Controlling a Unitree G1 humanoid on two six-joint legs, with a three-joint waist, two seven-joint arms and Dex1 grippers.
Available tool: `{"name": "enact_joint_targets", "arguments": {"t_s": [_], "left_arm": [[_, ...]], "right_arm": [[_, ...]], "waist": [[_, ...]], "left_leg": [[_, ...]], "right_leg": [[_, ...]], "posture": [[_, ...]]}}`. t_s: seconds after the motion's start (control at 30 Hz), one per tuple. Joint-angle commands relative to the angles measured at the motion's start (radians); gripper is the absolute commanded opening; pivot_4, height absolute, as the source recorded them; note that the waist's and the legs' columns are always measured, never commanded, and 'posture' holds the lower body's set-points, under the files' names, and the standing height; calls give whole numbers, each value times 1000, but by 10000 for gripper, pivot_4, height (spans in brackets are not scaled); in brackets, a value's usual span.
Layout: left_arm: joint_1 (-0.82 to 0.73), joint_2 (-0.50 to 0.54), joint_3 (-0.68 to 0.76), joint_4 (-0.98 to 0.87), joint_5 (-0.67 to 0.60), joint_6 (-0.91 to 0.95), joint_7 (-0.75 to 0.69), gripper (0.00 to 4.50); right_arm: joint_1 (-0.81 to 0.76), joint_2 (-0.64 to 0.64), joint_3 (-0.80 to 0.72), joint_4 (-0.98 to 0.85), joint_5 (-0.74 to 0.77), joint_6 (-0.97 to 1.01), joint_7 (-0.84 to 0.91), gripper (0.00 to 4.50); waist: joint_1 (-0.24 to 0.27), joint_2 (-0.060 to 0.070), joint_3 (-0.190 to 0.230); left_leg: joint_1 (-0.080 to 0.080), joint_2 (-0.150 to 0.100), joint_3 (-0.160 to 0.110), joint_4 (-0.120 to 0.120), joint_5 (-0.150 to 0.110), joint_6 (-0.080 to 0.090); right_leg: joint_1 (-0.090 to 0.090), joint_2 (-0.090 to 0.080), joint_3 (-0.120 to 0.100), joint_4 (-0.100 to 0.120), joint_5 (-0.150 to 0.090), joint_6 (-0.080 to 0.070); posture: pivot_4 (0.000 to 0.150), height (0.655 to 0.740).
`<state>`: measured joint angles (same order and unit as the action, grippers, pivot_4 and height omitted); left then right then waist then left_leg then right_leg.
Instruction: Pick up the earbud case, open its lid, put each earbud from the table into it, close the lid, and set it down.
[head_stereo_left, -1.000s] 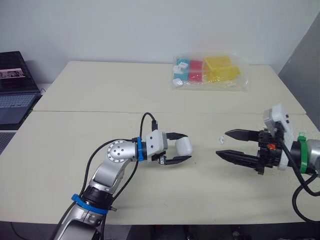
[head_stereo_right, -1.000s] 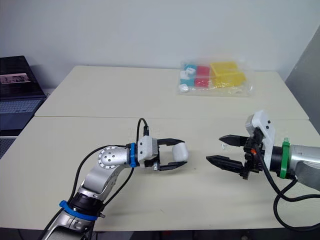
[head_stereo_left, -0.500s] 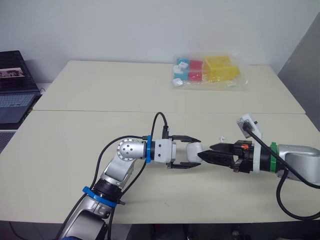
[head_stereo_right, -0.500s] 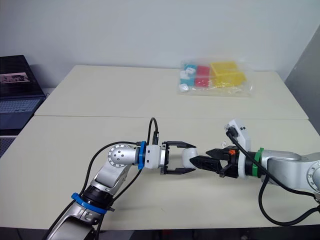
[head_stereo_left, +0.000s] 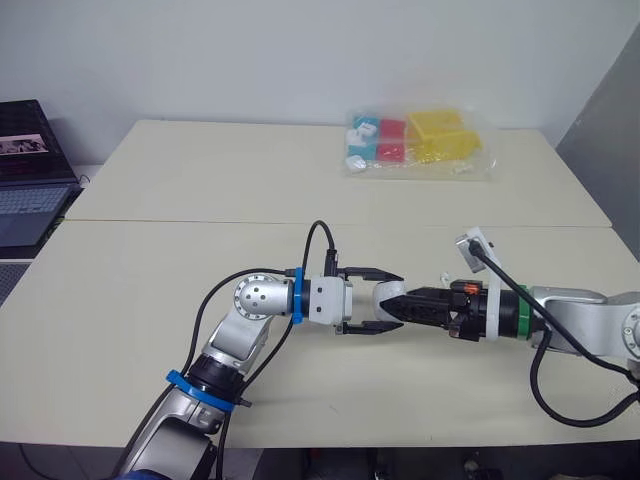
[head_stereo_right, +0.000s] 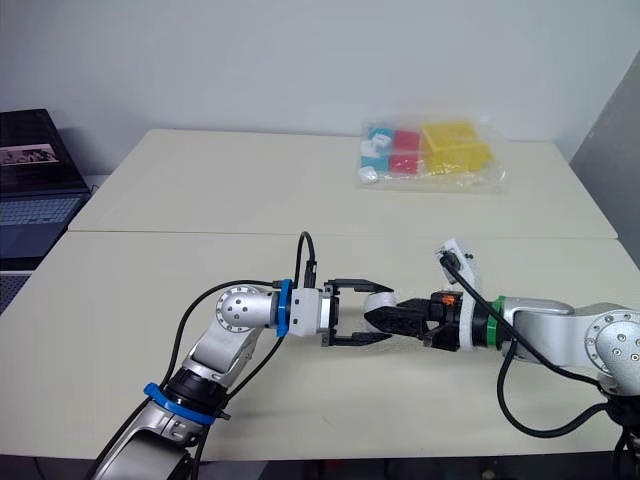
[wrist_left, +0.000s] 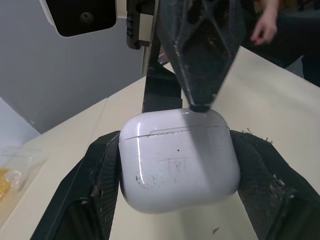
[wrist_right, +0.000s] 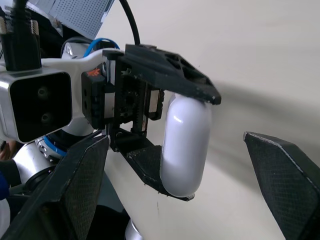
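Earbud case (wrist_left: 177, 160), lid closed, is clamped between the left gripper's (head_stereo_left: 386, 302) fingers just below centre of the head view. The right gripper (wrist_right: 172, 137) is spread wide around it, neither fingertip (wrist_left: 200, 102) touching the lid. An earbud (head_stereo_left: 443, 277) lies right of centre on the table (head_stereo_left: 200, 180)

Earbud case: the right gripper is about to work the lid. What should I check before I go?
1. Grip: earbud case clamped in the left gripper: ok.
2. State: lid closed, seam visible: ok.
3. Opening: right gripper open, a finger on either side of the case: ok.
4. Contact: a right fingertip touching the lid's top edge: not yet.
5. Parts: one earbud on the table beside the right arm: ok; second earbud: cannot tell.
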<state>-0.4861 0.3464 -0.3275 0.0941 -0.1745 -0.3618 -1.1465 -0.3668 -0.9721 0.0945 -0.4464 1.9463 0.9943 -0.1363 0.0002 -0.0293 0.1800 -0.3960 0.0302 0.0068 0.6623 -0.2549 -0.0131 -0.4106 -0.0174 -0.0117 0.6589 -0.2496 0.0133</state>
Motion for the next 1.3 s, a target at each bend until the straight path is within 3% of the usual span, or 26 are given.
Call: {"name": "enact_joint_targets", "arguments": {"t_s": [0.03,0.37,0.47,0.73,0.77,1.17,1.3], "left_arm": [[-17,-6,3,-17,-8,-16,5,28809],[-17,-4,4,-18,-12,-20,1,28809],[-19,-6,6,-18,-16,-15,2,28809],[-14,-7,9,-25,-27,2,2,28809],[-14,-9,11,-25,-29,6,6,28808],[-14,-8,25,-20,-5,28,53,28808],[-29,-10,41,-14,-19,71,69,41334]], "right_arm": [[-8,2,-1,-8,26,-4,-6,45000],[-4,17,16,2,19,2,12,45000],[-5,19,20,9,10,7,18,38916],[-7,31,18,21,-5,16,24,9738],[-9,32,18,24,-6,18,25,7703],[-33,29,20,52,-12,47,51,7784],[-44,31,20,60,-21,60,62,7783]], "waist": [[0,0,0],[0,0,0],[0,0,0],[0,0,0],[0,0,0],[0,0,0],[0,0,0]], "left_leg": [[0,0,0,0,0,0],[0,0,0,0,0,0],[0,0,0,0,0,0],[0,0,0,0,0,0],[0,0,0,0,0,0],[-1,0,0,0,0,0],[-1,0,-1,0,0,0]], "right_leg": [[0,0,0,0,0,0],[0,0,0,0,0,0],[0,0,0,0,0,0],[0,0,0,0,0,0],[0,0,0,0,0,0],[-1,0,0,0,0,0],[-1,0,0,-1,0,0]], "posture": [[1500,7400],[1500,7400],[1500,7400],[1500,7400],[1500,7400],[1500,7400],[1500,7400]]}}
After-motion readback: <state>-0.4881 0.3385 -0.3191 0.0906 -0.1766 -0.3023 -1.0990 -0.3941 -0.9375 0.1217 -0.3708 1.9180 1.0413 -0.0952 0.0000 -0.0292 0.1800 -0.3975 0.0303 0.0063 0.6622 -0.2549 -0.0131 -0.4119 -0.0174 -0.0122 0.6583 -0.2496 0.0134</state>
